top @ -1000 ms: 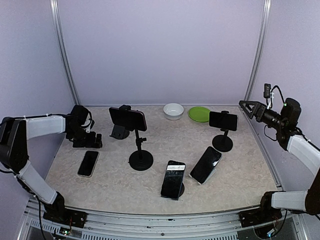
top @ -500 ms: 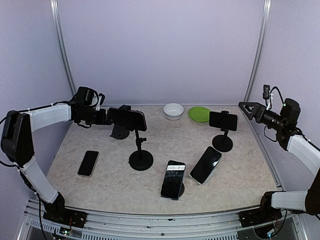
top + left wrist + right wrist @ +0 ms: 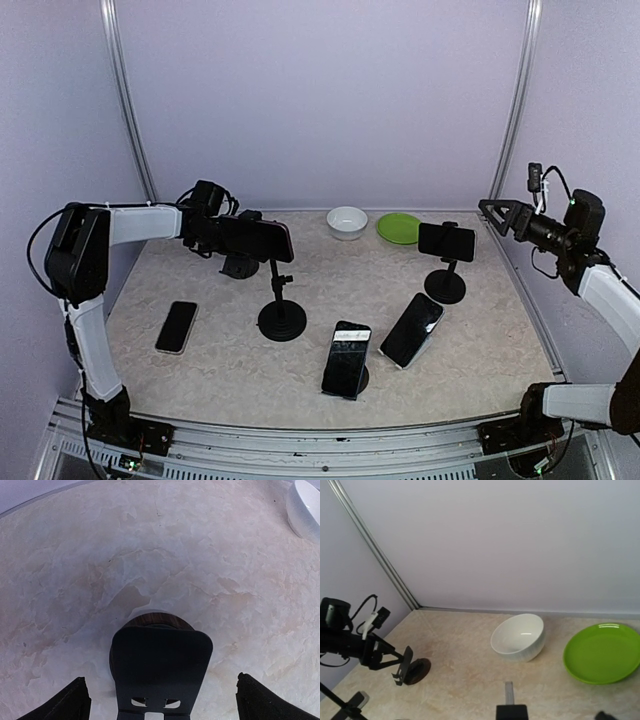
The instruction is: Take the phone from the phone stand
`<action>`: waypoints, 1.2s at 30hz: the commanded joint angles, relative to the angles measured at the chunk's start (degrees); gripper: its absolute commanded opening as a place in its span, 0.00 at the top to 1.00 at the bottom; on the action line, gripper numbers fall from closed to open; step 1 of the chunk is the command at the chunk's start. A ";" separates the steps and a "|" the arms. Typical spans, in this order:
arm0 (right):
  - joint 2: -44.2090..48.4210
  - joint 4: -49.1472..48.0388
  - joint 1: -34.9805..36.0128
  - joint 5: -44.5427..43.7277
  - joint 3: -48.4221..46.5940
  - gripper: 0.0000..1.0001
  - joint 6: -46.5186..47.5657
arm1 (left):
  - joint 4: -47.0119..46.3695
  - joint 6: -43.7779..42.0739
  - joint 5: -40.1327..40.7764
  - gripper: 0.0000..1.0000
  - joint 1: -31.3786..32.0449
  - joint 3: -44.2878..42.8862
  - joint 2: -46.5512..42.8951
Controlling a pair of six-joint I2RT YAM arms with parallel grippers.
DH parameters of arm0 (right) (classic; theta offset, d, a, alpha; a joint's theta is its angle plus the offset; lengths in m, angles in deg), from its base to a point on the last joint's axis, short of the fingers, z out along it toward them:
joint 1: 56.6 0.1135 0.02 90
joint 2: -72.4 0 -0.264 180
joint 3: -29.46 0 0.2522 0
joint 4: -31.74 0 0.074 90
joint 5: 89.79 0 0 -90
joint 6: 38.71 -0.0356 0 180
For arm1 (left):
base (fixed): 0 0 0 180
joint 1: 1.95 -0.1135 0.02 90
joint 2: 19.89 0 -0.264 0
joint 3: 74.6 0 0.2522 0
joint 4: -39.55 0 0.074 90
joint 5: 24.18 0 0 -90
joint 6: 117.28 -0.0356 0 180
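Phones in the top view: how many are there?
5: the tall-stand phone, the right-stand phone, the flat phone at left, the front propped phone, and the tilted phone beside it. None seems hidden.

The left arm [image 3: 140, 222] and right arm [image 3: 608, 298] have white cylindrical link covers between black joint housings, on black bases. Thin black cables loop beside the joints. The left tool [image 3: 161, 700] has matte black, wedge-shaped fingers [image 3: 67, 702]. The right tool [image 3: 492, 214] is black, with a small black camera module at its wrist.
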 commanded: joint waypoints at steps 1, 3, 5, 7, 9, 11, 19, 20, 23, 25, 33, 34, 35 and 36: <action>1.09 1.98 -0.50 -0.38 -2.09 0.00 1.38 | -0.60 -1.33 2.41 0.01 0.55 -3.49 3.52; 1.05 2.57 -0.46 -0.34 -2.60 0.00 1.52 | -0.68 -1.42 2.52 0.02 0.55 -4.20 4.97; 1.26 2.90 -0.50 -0.43 -3.18 0.00 1.61 | -0.76 -1.30 1.91 0.04 0.62 -4.79 5.91; 1.31 3.01 -0.43 -0.47 -3.70 0.00 1.48 | -0.96 -1.37 1.66 0.07 0.72 -4.96 6.46; 1.25 2.94 -0.45 -0.45 -3.98 0.00 1.29 | -1.28 -1.48 1.36 0.11 0.89 -4.96 6.70; 1.20 3.00 -0.41 -0.50 -4.19 0.00 1.18 | -1.39 -1.48 1.72 0.15 0.90 -5.12 6.99; 1.64 3.67 -0.40 -0.78 -4.33 0.00 1.26 | -0.24 -0.99 5.14 0.38 0.83 -5.00 6.74; 1.72 3.71 -0.41 -0.72 -4.27 0.00 1.26 | -0.18 -1.09 5.30 0.40 0.63 -4.70 6.20; 1.40 3.80 -0.41 -0.42 -4.23 0.00 1.43 | -0.14 -1.46 5.44 0.46 -0.40 -3.12 4.22; 1.28 3.81 -0.36 -0.29 -4.24 0.00 1.45 | -0.09 -1.38 5.26 0.48 -1.43 -1.97 2.13; 1.12 3.43 0.68 -0.34 -4.54 0.00 1.43 | 0.99 -3.21 3.05 0.52 -7.01 3.30 -4.29; 1.19 3.12 0.79 -0.13 -4.58 0.00 1.44 | 1.02 -3.82 3.08 0.53 -7.56 3.98 -4.64; 1.23 2.88 0.89 0.16 -4.59 0.00 1.38 | 1.44 -4.27 3.37 0.53 -7.84 4.18 -4.79; 1.38 2.78 0.98 0.20 -4.67 0.00 1.51 | 1.95 -4.54 3.42 0.53 -8.09 4.23 -4.82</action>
